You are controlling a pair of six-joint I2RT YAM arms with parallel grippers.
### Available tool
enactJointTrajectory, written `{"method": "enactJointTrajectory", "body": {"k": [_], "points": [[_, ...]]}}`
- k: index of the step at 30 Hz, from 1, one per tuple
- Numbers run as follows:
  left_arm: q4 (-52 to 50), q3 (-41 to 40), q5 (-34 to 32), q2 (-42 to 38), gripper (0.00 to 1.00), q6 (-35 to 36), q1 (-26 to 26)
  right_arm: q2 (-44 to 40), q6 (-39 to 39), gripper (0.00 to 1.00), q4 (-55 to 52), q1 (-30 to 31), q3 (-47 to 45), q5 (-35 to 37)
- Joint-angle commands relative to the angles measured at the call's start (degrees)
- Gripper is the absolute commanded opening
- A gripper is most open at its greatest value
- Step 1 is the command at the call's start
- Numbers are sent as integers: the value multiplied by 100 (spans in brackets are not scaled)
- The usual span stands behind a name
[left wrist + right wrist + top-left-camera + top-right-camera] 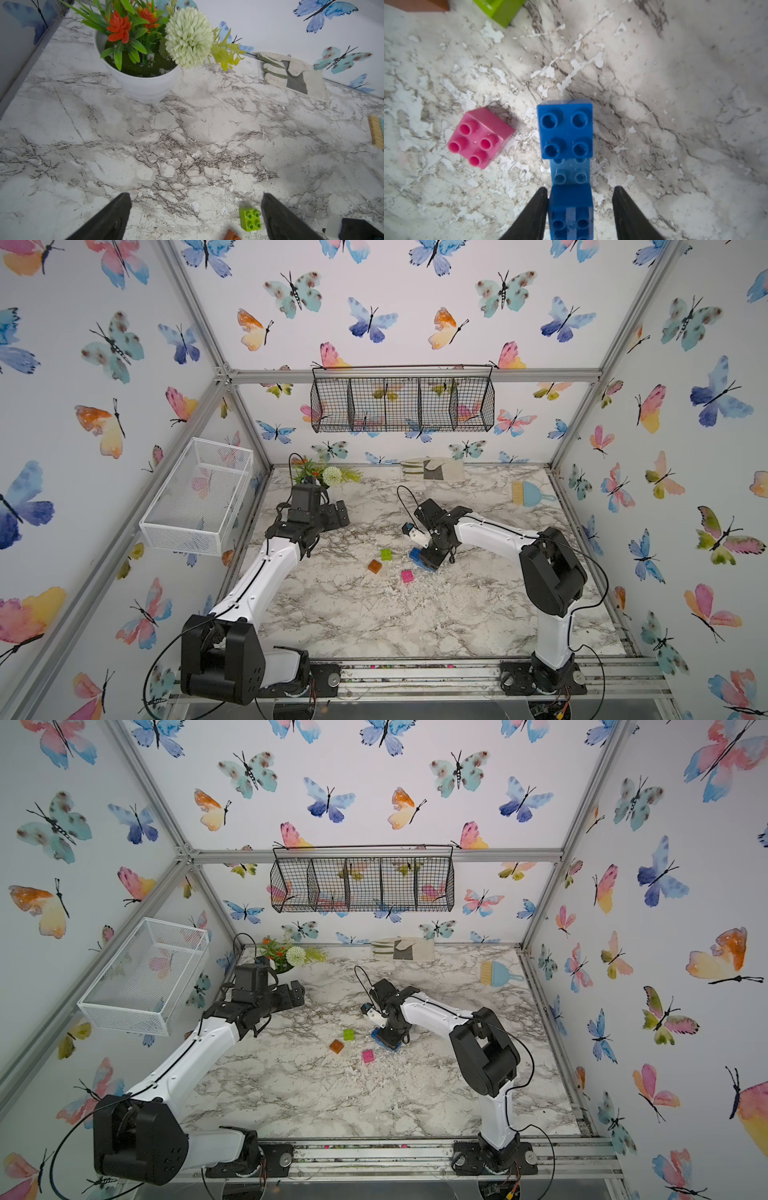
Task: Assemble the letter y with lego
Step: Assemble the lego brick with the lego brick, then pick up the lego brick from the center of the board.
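Right gripper stands parted around the joined blue bricks on the surface, one jaw seemingly touching them; we judge that withdrawing could drag them askew. Left gripper gapes empty, well apart; pink brick lies loose just beside the blue.

Right gripper at blue bricks — green brick, orange brick, pink brick

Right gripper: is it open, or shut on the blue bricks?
Open: the right gripper has its fingers either side of the blue bricks, and bare table shows between one finger and them.
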Motion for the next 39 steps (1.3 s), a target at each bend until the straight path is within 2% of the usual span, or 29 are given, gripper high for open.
{"method": "enactJointTrajectory", "body": {"k": [1,19,23,27,33,39], "points": [[-58,147,15,-1,98,-18,26,246,123,54,106,43,113,-80],[-77,149,-8,-14,98,-1,30,624,334,48,217,105,285,-136],[-77,154,-30,-10,99,-8,30,742,365,38,116,140,378,-86],[-79,149,-34,-17,98,-2,30,772,385,34,89,157,389,-68],[-79,149,-40,-10,98,-2,29,792,422,18,36,191,516,8],[-77,124,45,8,98,10,14,454,632,6,170,236,548,523]]}}
